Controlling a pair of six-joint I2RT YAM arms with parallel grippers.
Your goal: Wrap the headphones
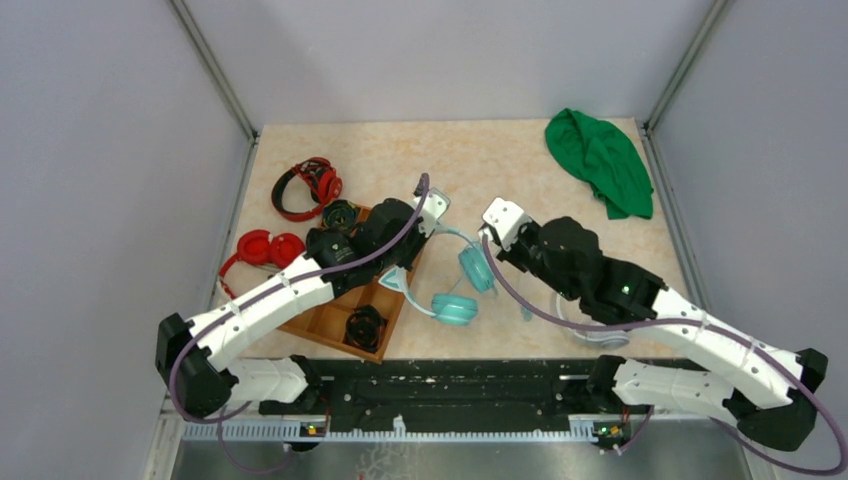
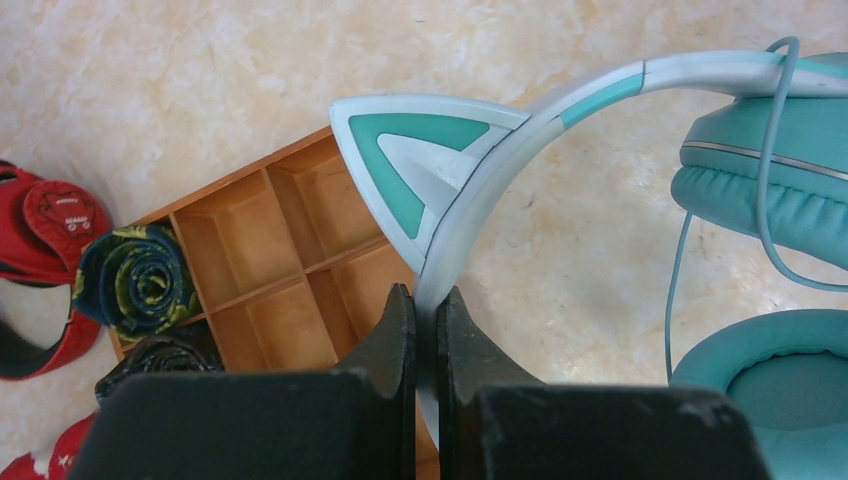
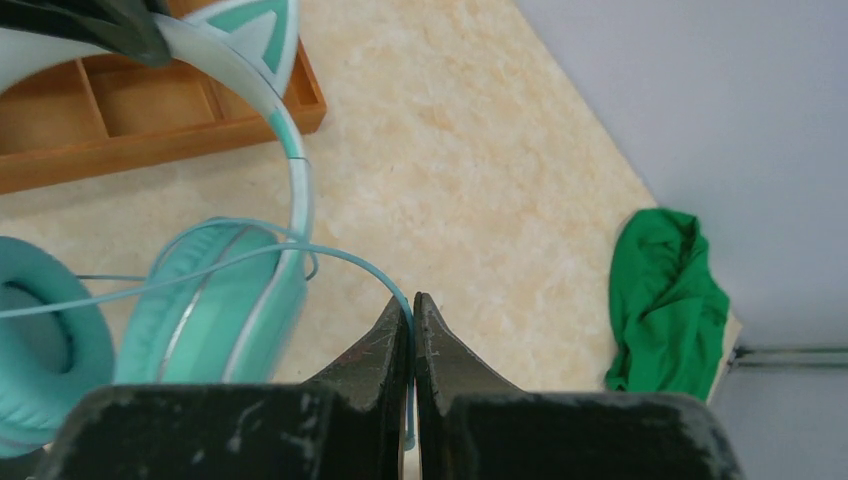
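Observation:
The teal headphones (image 1: 457,292) hang in the air right of the wooden tray, their pale headband (image 2: 470,215) with a pointed cat ear (image 2: 415,170) raised over the tray's edge. My left gripper (image 2: 427,300) is shut on the headband just below that ear; it shows in the top view (image 1: 400,265). My right gripper (image 3: 412,305) is shut on the thin pale cable (image 3: 345,255), which loops over the near ear cup (image 3: 215,310); it sits right of the cups in the top view (image 1: 497,258). The second cup (image 2: 785,390) hangs in the air too.
A wooden compartment tray (image 1: 330,322) holds dark rolled bundles (image 1: 365,326). Two red headphones (image 1: 310,187) (image 1: 262,250) lie left of it. A green cloth (image 1: 600,160) lies at the back right. A pale item (image 1: 600,337) is half hidden under my right arm. Walls enclose the table.

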